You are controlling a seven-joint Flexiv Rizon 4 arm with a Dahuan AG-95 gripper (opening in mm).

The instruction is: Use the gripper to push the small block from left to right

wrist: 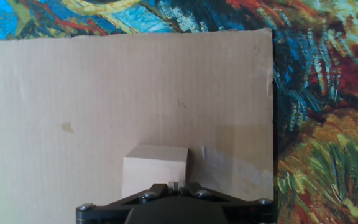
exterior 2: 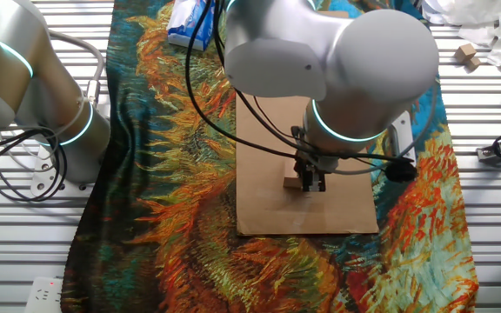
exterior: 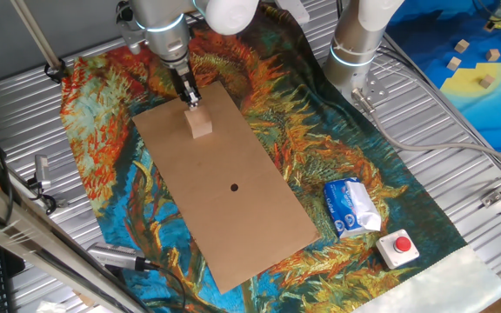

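The block (exterior: 200, 124) is a small, plain cube of pale tan wood with clean, square edges. It sits flat and upright on a sheet of brown cardboard (exterior: 233, 178), near one short end of that sheet and roughly midway across its width. In the other fixed view only a sliver of the block (exterior 2: 292, 183) shows, the rest hidden behind the arm. In the hand view the block (wrist: 155, 169) lies low in the middle, its top face lit and paler than the cardboard, its sides square to the sheet's edges.
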